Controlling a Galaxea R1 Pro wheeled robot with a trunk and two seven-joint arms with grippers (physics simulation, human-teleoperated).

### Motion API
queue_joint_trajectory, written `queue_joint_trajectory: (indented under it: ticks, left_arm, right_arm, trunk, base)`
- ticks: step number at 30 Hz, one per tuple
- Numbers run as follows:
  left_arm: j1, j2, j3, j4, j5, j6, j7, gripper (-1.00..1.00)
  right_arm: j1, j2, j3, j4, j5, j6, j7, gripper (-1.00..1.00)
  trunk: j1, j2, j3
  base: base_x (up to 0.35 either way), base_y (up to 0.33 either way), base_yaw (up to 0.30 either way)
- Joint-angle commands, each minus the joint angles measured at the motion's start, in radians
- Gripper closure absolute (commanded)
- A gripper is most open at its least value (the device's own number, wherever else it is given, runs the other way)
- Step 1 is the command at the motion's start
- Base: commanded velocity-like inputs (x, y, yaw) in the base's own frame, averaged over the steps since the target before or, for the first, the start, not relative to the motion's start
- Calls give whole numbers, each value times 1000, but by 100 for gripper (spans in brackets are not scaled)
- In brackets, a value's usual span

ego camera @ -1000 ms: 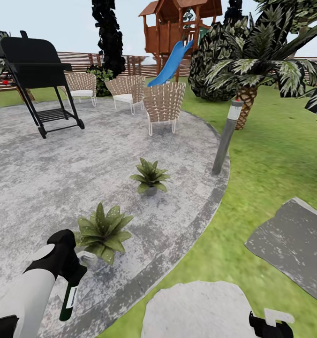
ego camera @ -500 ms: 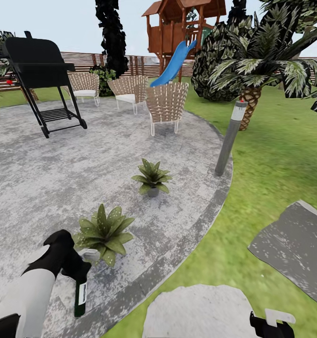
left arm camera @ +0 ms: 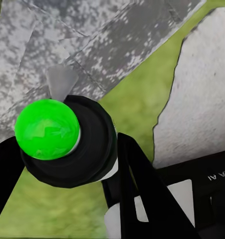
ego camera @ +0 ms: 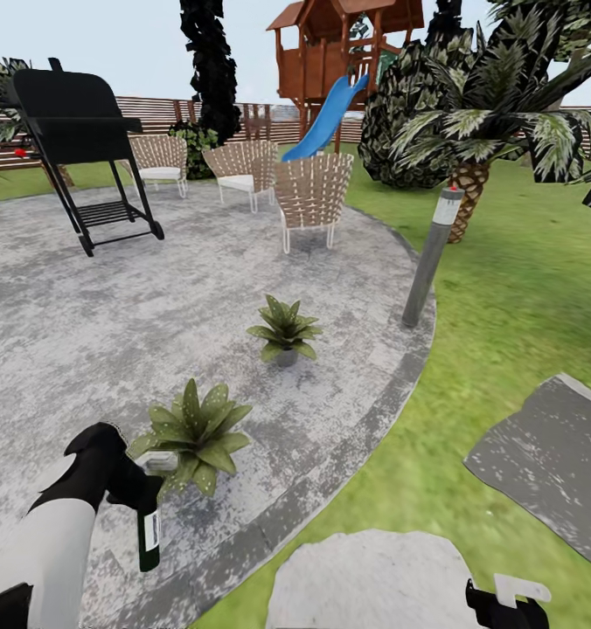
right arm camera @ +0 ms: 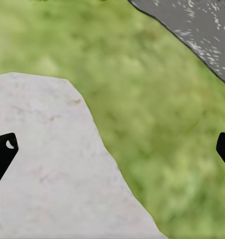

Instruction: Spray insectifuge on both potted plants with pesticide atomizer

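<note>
- The pesticide atomizer (ego camera: 149,540) hangs from the left gripper (ego camera: 138,494), clamped, just beside the nearer potted plant (ego camera: 191,434) on the paved patio (ego camera: 112,332)
- Risk, as I judge it: its bright green tip (left arm camera: 47,129) seems to face away from the leaves, so spray may miss
- Slim dark-green bottle, white label
- The farther potted plant (ego camera: 285,328) stands well apart
- The right gripper (right arm camera: 112,149), over lawn (right arm camera: 157,129) and stepping stone (right arm camera: 42,164), is spread wide, empty

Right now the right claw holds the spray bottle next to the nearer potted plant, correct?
Wrong arm. The left claw holds the spray bottle beside the nearer potted plant, as the head view shows. The right claw is open over grass and a stepping stone.
</note>
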Motion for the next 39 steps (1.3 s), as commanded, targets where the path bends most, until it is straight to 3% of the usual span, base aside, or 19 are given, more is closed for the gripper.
queue_joint_trajectory:
  ticks: [1,11,21,32,37,39]
  left_arm:
    - [0,-1,5,0,-8,9,-5,100]
    - [6,-17,9,11,0,9,-1,100]
    - [7,-18,8,12,-1,9,1,100]
    - [32,-7,15,11,-2,9,2,100]
    - [33,-20,21,14,1,8,2,100]
    - [33,-40,22,12,1,8,5,100]
  right_arm:
    - [-1,0,-7,2,11,-5,-3,-100]
    - [-1,0,-7,2,11,-6,-4,-100]
    - [-1,1,-6,2,12,-6,-4,-100]
    - [-1,4,-6,2,11,-5,-4,-100]
    - [-1,3,-7,1,11,-5,-4,-100]
    - [-1,3,-7,0,11,-5,-4,-100]
  trunk:
    - [0,0,-1]
    - [0,0,-4]
    - [0,0,-5]
    - [0,0,-5]
    - [0,0,-5]
    - [0,0,-5]
  base:
    - [0,0,203]
    - [33,-17,186]
    - [219,-154,18]
    - [17,-11,250]
    - [0,0,49]
    - [0,0,4]
